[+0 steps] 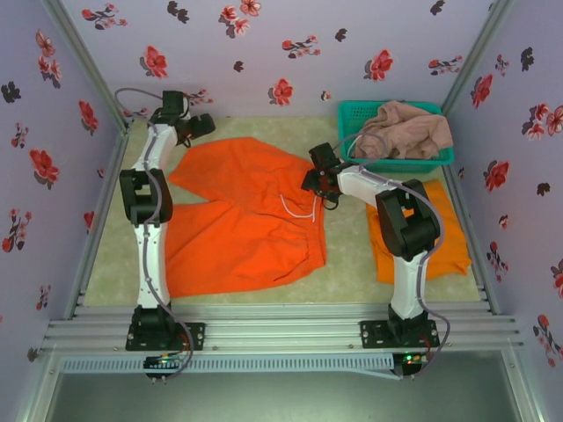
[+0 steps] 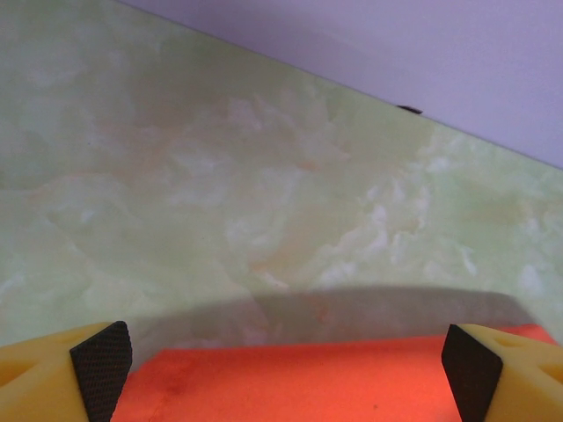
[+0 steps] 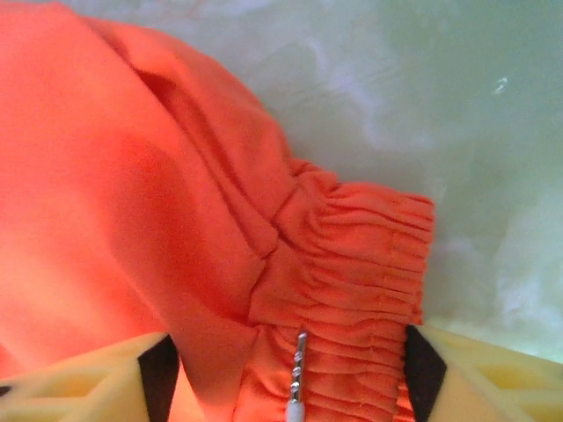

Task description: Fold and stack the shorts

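Bright orange cloth shorts [image 1: 246, 220] lie spread flat between the arms, apparently ready for folding, with 1 folded orange pair [image 1: 447, 239] at right and the pink-beige pair [image 1: 409, 130] heaped in the teal mesh basket [image 1: 354, 109]. The left gripper [image 2: 286, 362] is spread wide over a leg hem [image 2: 352, 374], holding nothing. The right gripper [image 3: 286, 369], jaws wide, straddles the elastic waistband [image 3: 352, 264] unclamped.

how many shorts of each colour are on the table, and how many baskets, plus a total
orange shorts: 2, the spread orange pair mid-table and the smaller orange pair at the right
pink-beige shorts: 1, heaped in the basket
teal mesh basket: 1
total: 4
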You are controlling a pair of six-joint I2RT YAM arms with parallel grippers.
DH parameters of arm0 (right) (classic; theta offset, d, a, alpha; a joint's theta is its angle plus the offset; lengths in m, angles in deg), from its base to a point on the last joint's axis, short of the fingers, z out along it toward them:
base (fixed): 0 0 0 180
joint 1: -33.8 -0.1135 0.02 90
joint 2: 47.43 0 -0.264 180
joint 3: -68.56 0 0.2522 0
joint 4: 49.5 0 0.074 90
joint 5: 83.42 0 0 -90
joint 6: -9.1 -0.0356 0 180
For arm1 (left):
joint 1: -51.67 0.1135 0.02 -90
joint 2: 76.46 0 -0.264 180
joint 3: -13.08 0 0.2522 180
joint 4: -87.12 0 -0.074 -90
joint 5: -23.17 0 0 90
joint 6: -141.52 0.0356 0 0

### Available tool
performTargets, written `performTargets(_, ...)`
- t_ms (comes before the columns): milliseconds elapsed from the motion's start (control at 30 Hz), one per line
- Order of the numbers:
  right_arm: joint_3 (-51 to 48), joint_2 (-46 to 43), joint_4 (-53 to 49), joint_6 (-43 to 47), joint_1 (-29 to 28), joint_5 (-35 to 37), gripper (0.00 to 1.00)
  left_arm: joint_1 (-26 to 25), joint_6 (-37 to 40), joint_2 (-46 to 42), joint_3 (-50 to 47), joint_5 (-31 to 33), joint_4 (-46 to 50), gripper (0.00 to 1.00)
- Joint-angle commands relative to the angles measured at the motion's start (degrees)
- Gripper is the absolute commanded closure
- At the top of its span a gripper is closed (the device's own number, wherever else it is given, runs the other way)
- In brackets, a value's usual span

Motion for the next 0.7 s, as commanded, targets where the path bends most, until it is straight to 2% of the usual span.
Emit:
performTargets(0, 1.78, 1.19, 0.51, 0.9, 0.43, 0.12, 0.41, -1.2, 2.13, 2.3, 2.9, 0.85, 4.4, 0.07)
performTargets(167, 1.78, 1.58, 0.71, 1.96, 0.43, -0.3, 0.6, -2.5, 3.48, 4.26, 2.93, 0.85, 6.04, 0.11)
performTargets(400, 1.64, 1.21, 0.67, 2.98, 0.5, -0.97, 0.78, -2.83, 5.16, 5.68, 3.19, 1.1, 7.95, 0.27)
performTargets(467, 1.61, 0.86, 0.98, 3.29, 0.46, -1.18, 0.85, -2.9, 5.17, 5.91, 3.47, 1.11, 8.72, 0.39)
performTargets(533, 1.6, 0.58, 1.56, 3.72, 0.46, -1.83, 0.9, -2.99, 5.3, 5.84, 3.76, 1.11, 9.59, 0.59)
performTargets(667, 3.44, 0.48, 2.29, 4.89, 0.46, -3.08, 0.98, -2.97, 4.6, 3.7, 4.68, 1.11, 9.96, 0.91)
